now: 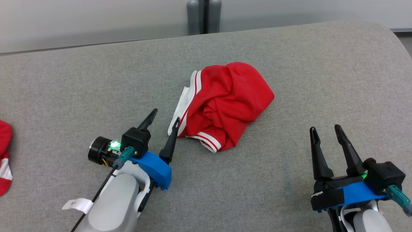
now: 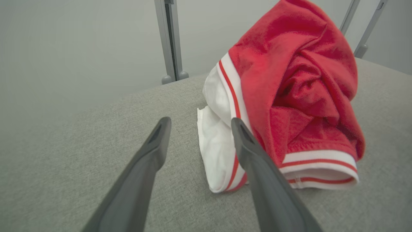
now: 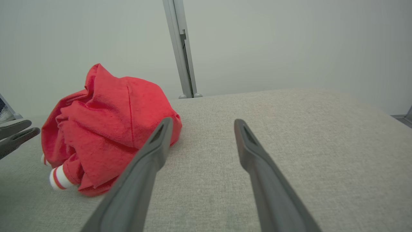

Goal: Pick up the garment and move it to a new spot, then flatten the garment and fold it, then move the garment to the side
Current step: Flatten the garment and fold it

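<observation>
Surface: a grey fabric-covered pad spans the head view, with a rounded far-right corner and a pale wall behind it.

Garment: a red garment lies crumpled in 1 loose heap near the middle of the pad. It has a white lining and white bands with thin red stripes. The white lining shows along its left edge, and 1 striped band curls under at the near edge. The cloth is deeply creased and mounded, not flat.

Left gripper: the left gripper sits just left of the heap's near-left corner. Its 2 dark fingers are spread wide with nothing between them, pointing up and to the right. In the left wrist view the inner finger overlaps the white edge. It looks to be at or just beside the cloth, but I cannot tell whether it touches.

Right gripper: the right gripper is at the lower right, well apart from the garment. Its fingers are parted and empty over bare pad. In the right wrist view the heap lies off to the left of them.

Posts: 2 grey posts stand behind the pad's far edge.

Other cloth: another red piece with white stripes lies at the left edge, cut off by the frame.

Tag: a small white tag hangs beside the left forearm.
</observation>
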{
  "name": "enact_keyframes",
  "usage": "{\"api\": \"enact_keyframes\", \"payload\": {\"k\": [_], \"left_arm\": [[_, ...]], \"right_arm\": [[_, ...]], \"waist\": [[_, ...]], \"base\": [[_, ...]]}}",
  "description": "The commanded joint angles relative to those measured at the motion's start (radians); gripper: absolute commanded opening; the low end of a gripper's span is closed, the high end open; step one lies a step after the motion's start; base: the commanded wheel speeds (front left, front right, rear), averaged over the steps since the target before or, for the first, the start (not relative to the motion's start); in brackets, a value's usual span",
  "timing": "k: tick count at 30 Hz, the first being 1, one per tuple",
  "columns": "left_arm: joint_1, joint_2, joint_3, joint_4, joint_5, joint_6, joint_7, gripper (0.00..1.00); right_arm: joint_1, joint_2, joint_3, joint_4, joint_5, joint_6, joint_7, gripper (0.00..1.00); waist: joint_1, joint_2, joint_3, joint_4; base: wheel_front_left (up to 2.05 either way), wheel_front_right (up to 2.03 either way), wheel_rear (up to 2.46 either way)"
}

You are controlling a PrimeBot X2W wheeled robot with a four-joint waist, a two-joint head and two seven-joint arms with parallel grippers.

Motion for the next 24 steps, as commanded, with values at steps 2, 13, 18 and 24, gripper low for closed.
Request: {"api": "enact_keyframes", "payload": {"k": [2, 13, 18, 24], "left_arm": [[-0.021, -0.003, -0.028, 0.050, -0.005, -0.006, -0.006, 1.00], [-0.095, -0.024, -0.118, 0.211, -0.052, -0.009, -0.017, 1.00], [-0.137, -0.042, -0.167, 0.276, -0.102, -0.009, -0.020, 1.00], [-0.175, -0.045, -0.183, 0.294, -0.150, -0.009, -0.022, 0.00]], "right_arm": [[-0.016, -0.005, 0.003, 0.003, 0.006, 0.000, -0.007, 1.00], [-0.036, -0.005, 0.013, 0.016, 0.008, 0.000, -0.015, 1.00], [-0.042, -0.005, 0.017, 0.021, 0.005, 0.000, -0.018, 1.00], [-0.034, -0.005, 0.012, 0.024, -0.001, 0.000, -0.020, 1.00]], "waist": [[-0.0002, 0.0000, 0.008, -0.010], [-0.0002, 0.0000, 0.032, -0.039], [-0.0002, 0.0000, 0.039, -0.048], [-0.0002, 0.0000, 0.030, -0.042]], "base": [[0.00, 0.00, 0.00], [0.00, 0.00, 0.00], [0.00, 0.00, 0.00], [0.00, 0.00, 0.00]]}}
